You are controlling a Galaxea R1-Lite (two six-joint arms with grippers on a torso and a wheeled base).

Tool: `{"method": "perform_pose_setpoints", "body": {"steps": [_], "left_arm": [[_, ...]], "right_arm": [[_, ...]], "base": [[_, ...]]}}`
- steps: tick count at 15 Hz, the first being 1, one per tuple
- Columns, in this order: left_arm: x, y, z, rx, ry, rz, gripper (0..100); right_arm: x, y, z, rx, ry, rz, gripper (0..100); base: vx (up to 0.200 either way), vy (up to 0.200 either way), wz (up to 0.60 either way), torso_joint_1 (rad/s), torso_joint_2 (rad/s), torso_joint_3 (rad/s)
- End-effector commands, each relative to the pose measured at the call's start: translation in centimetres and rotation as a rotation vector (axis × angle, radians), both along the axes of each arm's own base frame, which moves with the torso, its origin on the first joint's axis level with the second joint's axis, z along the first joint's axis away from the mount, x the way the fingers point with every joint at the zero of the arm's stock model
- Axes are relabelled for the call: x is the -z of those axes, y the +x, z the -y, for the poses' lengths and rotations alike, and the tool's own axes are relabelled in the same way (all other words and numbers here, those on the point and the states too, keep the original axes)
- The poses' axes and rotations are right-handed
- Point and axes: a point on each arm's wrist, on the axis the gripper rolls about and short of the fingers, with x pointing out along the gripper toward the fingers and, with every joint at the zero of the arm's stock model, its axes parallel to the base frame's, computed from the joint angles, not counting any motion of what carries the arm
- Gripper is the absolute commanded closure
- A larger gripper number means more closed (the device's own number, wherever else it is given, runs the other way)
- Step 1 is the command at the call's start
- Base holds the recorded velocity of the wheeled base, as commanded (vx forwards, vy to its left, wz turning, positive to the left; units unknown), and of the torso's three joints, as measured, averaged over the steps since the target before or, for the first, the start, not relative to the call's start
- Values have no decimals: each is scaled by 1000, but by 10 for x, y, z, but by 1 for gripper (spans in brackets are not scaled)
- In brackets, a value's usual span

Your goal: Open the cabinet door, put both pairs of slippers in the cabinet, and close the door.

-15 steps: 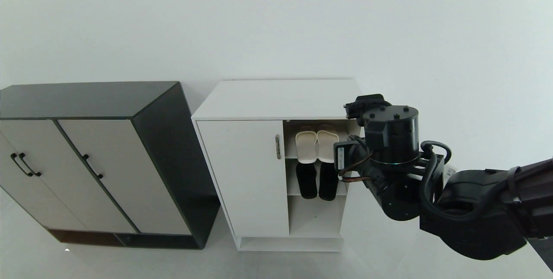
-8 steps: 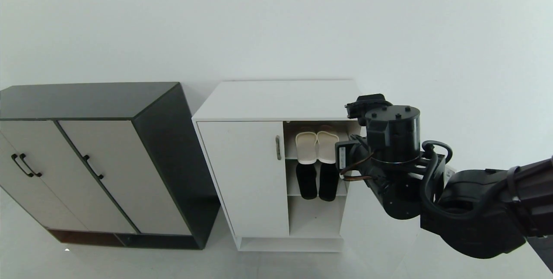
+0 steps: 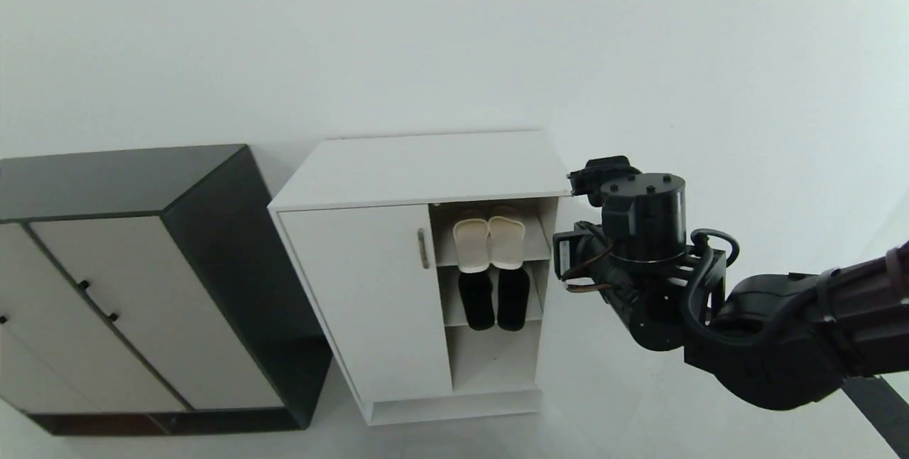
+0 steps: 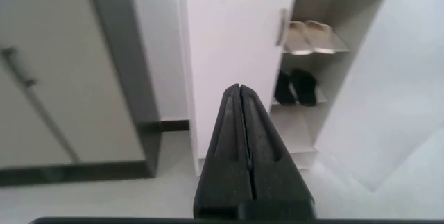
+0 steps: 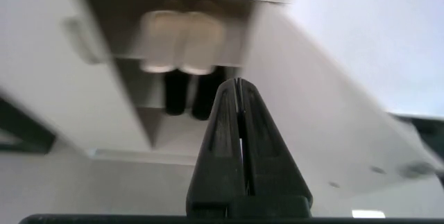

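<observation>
Right end effector [image 5: 240, 85]: clenched, grasping nothing, near the open cabinet door [image 5: 326, 120]. Left end effector [image 4: 239, 92]: clenched, grasping nothing, facing the white cabinet [image 3: 355, 303]. White slippers [image 3: 488, 242] occupy the top shelf; black slippers [image 3: 495, 299] occupy the shelf below. A dark cabinet [image 3: 213, 246] stands just beside.

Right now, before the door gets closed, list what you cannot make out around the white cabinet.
- Open door: in the head view the right arm stands in front of most of it, so its swing cannot be judged there.
- Black slippers: blurred in the right wrist view, and the right gripper overlaps one.
- Space behind the closed left door: the door itself hides it.
- Dark cabinet: cut off by the head view's left edge.
</observation>
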Motion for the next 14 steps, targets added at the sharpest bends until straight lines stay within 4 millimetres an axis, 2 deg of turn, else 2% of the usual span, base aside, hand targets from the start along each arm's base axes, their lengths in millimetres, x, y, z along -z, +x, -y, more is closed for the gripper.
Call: {"method": "perform_pose_setpoints", "body": {"steps": [1,8,11,14], "left_arm": [[0,0,0,0,0,-1,100],[0,0,0,3,3,-1,100],[0,0,0,3,3,-1,100],[0,0,0,3,3,-1,100]], "right_arm": [[1,13,8,22,-6,0,100],[-26,55,48,138,36,73,100],[-33,74,60,195,74,49,100],[-33,84,65,220,85,47,100]], "base": [[0,0,0,0,0,0],[0,0,0,0,0,0],[-200,0,0,4,9,2],[0,0,0,0,0,0]]}}
